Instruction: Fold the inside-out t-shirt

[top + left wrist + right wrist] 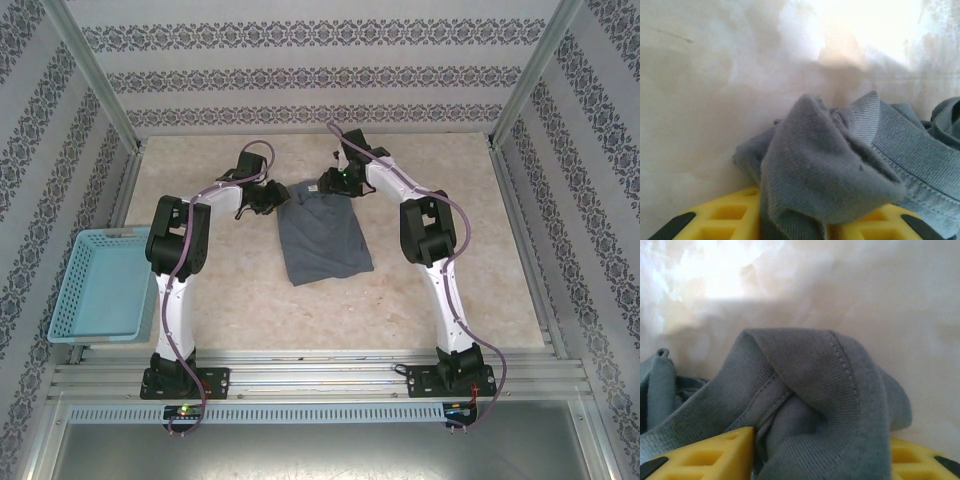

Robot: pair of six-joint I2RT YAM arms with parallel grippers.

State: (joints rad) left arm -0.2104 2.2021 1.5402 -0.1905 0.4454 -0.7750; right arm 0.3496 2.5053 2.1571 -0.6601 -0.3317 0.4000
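The dark slate-grey inside-out t-shirt (322,238) lies as a narrow folded strip in the middle of the table, its far end bunched up. My left gripper (279,197) sits at the far left corner of that end. In the left wrist view a fold of the t-shirt (830,165) lies between the yellow fingers (725,220) of the left gripper (810,222). My right gripper (336,184) is at the far right corner. In the right wrist view a hemmed fold of the t-shirt (820,390) fills the gap between the yellow fingers (715,455) of the right gripper (822,452).
A light-blue mesh basket (100,285) stands at the left edge of the table, beside the left arm. Patterned walls and metal posts close in the back and both sides. Bare beige tabletop (420,300) lies in front of the shirt.
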